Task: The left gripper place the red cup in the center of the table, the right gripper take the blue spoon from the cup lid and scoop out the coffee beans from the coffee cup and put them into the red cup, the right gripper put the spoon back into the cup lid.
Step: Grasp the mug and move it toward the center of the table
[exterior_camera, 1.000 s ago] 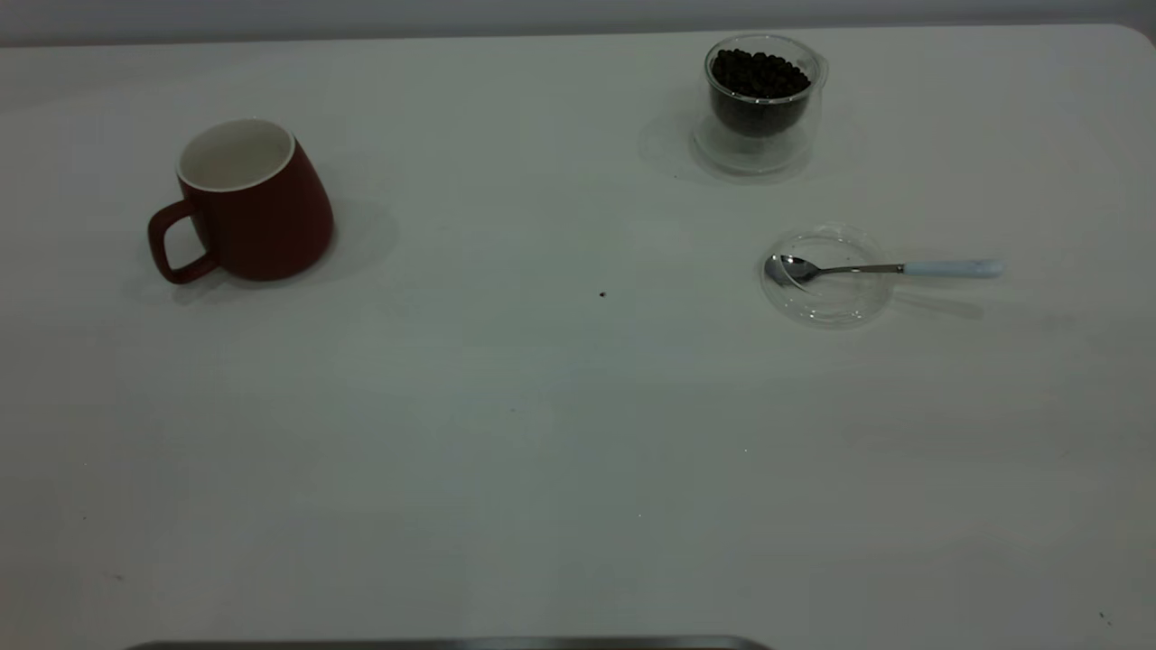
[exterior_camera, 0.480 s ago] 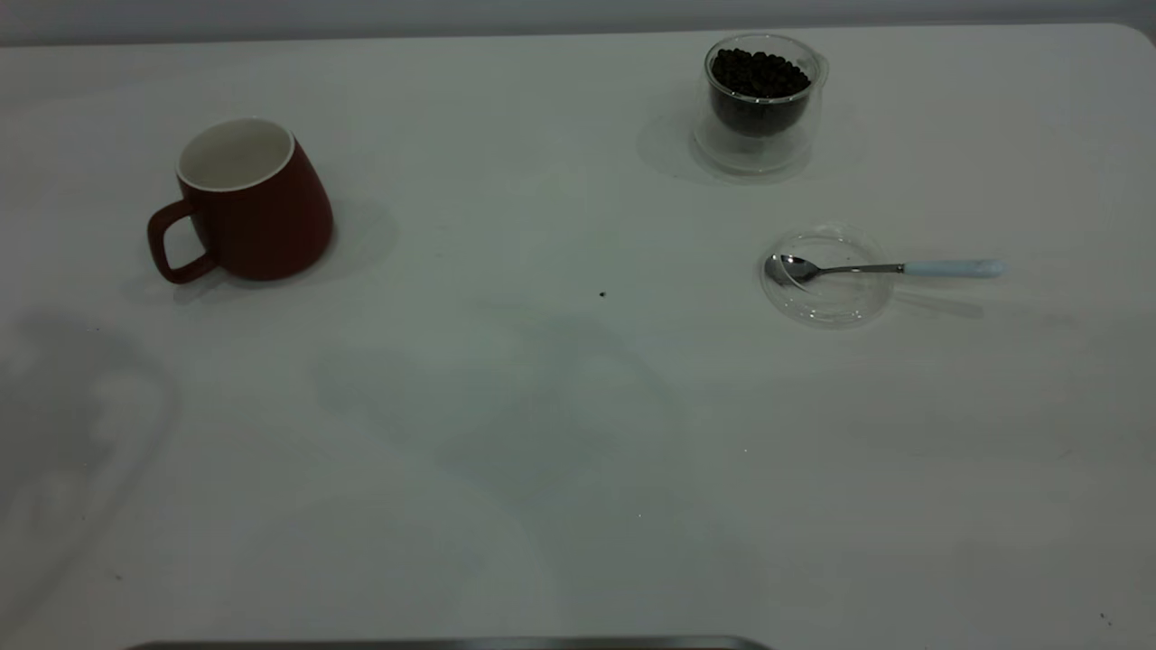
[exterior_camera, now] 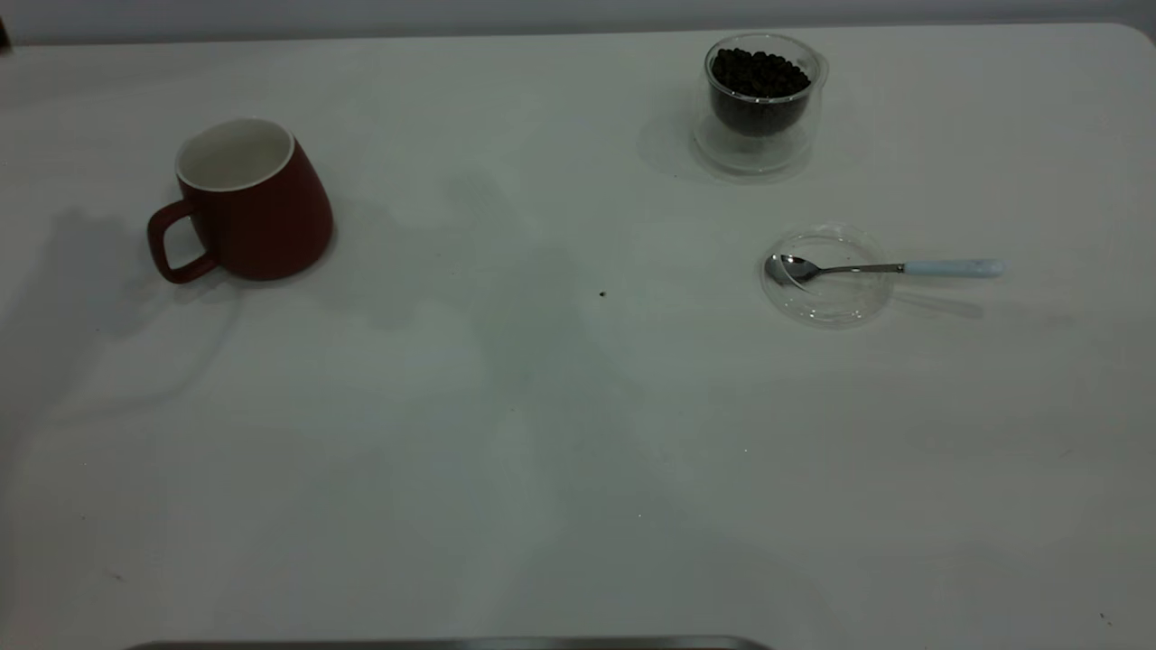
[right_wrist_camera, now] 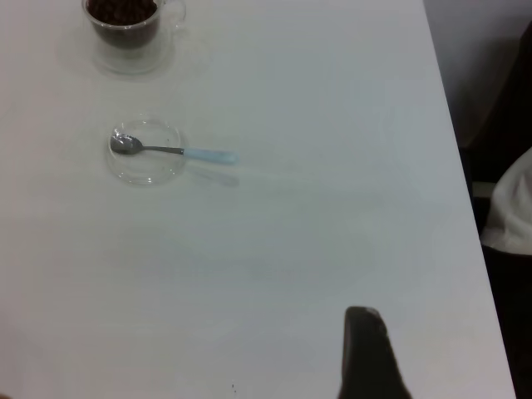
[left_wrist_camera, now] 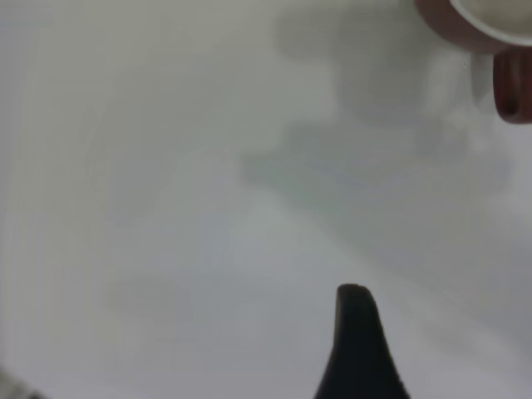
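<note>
- One black fingertip of the left gripper [left_wrist_camera: 359, 345] is seen above the bare table [exterior_camera: 542, 469]; whether it is spread cannot be told.
- The right gripper [right_wrist_camera: 370, 353] likewise shows a single finger, its state unreadable.
- The blue spoon [exterior_camera: 880, 267] is laid with its bowl in the cup lid [exterior_camera: 826, 275].
- The red cup [exterior_camera: 248, 203] is stood upright at the left.
- Farthest, the coffee cup [exterior_camera: 760, 104] is filled with coffee beans [exterior_camera: 759, 74].

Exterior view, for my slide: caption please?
Red cup, bean-filled glass cup and spoon on lid, untouched on white table.
</note>
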`<state>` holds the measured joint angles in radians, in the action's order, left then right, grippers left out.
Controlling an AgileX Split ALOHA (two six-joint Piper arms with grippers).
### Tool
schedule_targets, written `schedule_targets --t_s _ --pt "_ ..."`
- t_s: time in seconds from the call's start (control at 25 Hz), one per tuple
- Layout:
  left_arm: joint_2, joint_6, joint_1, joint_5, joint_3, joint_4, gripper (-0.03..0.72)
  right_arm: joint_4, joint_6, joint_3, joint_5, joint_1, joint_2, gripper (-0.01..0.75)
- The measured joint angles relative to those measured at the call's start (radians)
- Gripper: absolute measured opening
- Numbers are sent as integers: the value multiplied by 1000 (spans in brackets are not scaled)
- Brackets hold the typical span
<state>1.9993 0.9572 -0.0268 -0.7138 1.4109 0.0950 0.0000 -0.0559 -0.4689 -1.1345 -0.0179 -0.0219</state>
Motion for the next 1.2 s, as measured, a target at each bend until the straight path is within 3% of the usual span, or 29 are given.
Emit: schedule_targets --t_s 0.24,0.52,0.84,1.2 --pt "142 208 1 56 26 4 587 0 0 0 0 0 0 496" --pt "234 286 38 188 33 5 587 0 0 0 0 0 0 496" --pt "307 297 138 284 34 12 587 0 0 0 1 0 0 496" --pt "318 186 304 390 34 8 587 0 0 0 1 0 0 496"
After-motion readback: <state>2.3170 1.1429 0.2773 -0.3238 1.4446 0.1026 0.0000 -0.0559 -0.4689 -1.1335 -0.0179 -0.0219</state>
